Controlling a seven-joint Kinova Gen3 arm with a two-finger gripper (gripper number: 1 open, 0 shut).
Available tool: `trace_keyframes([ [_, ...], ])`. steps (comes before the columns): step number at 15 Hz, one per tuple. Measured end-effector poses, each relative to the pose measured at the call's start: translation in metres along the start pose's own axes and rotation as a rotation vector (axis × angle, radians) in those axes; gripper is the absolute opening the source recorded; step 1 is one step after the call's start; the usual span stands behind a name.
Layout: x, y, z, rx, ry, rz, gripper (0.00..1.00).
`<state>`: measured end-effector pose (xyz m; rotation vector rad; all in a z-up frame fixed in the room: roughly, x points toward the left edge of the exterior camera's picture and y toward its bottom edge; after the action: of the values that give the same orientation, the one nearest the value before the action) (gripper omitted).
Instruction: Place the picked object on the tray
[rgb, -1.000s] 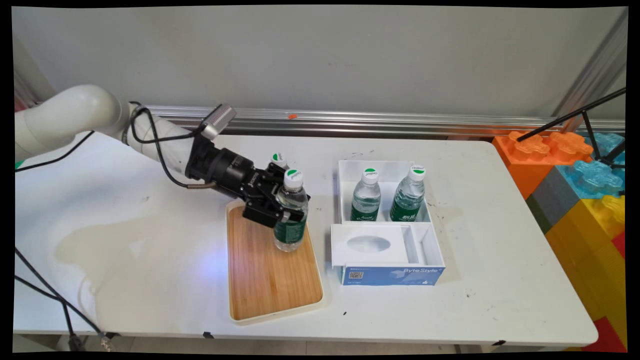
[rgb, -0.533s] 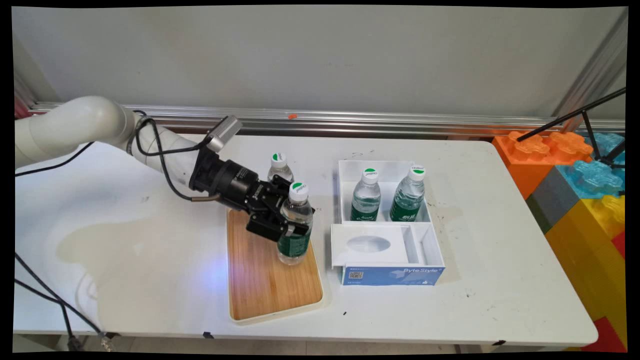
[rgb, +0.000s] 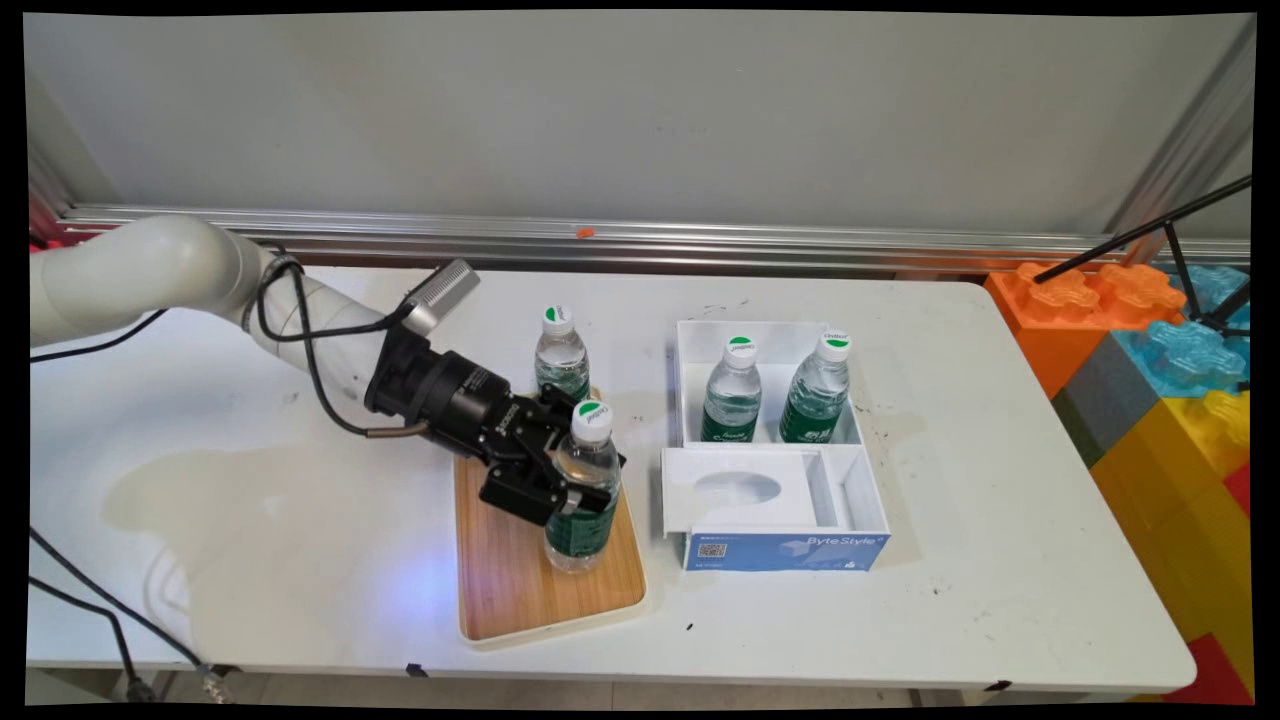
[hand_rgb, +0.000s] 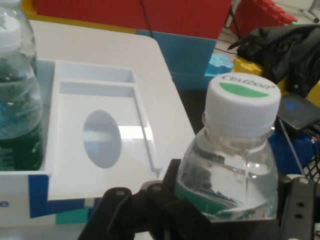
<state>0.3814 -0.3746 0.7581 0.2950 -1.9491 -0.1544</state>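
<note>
I have the claw (rgb: 572, 487) pinched on a water bottle (rgb: 583, 487) at its label band, jaws narrowed to its width, the bottle upright over the near half of the wooden tray (rgb: 520, 580). I can't tell whether its base touches the wood. I'd keep it plumb, clear of the white box (rgb: 868, 500) beside the tray on the bench (rgb: 950, 600)
</note>
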Motion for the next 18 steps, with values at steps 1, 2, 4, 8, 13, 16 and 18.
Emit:
trace_keyframes([
  [1,-0.001,0.001,0.001,-0.002,-0.001,-0.002,0.00],
  [2,-0.002,0.002,0.002,-0.003,-0.002,-0.003,0.00],
  [4,-0.004,0.003,0.005,-0.004,-0.004,-0.005,0.00],
  [8,-0.008,0.002,0.011,-0.003,-0.009,-0.006,0.00],
  [13,-0.014,0.000,0.018,-0.004,-0.014,-0.007,0.00],
  [16,-0.018,-0.001,0.022,-0.006,-0.018,-0.007,0.00],
  [18,-0.020,-0.001,0.024,-0.006,-0.020,-0.007,0.00],
])
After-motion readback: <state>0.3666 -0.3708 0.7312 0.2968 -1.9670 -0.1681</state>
